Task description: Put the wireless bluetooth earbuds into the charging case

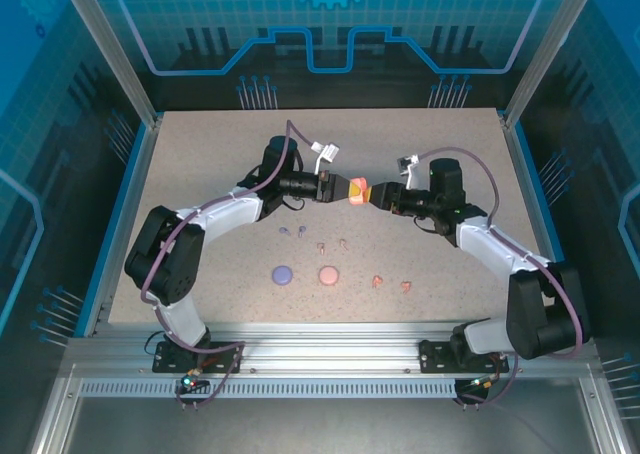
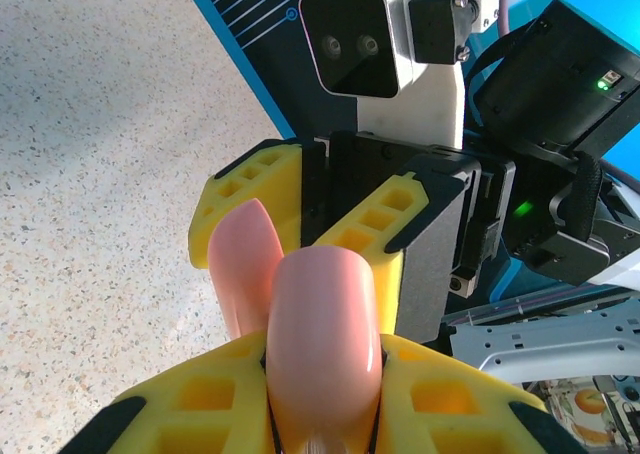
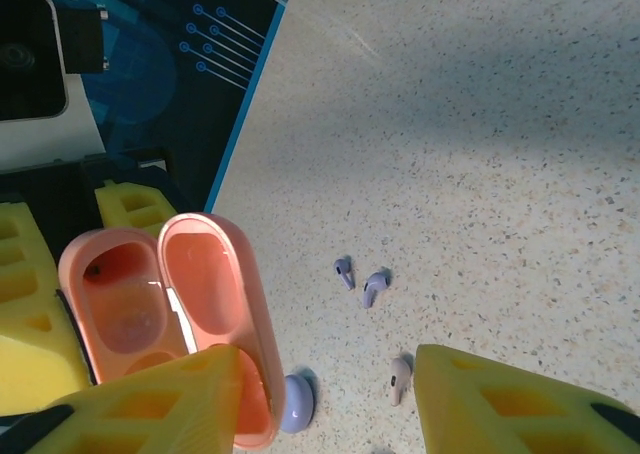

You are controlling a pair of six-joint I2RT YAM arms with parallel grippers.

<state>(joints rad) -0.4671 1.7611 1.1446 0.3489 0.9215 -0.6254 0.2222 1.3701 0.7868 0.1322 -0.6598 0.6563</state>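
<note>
Across the frame's centre the worktop (image 1: pixel 200 164) is mostly bare, its blue-edged sides well apart from everything, so both arms have room to swing. Just above mid-frame the left hand (image 1: pixel 348 188) clamps the coral case (image 3: pixel 130 294) off the surface with its lid open, probably to offer the wells for loading. The right hand (image 3: pixel 325 374) faces it with its fingers spread and nothing gripped, the lid just beside one finger, likely to steady it. Below them lie a purple case (image 1: pixel 282 273) and a pink case (image 1: pixel 328 274). Purple buds (image 1: pixel 283 232), pink buds (image 1: pixel 321 245) and coral buds (image 1: pixel 377 280) lie loose in separate pairs, none in a case yet.
</note>
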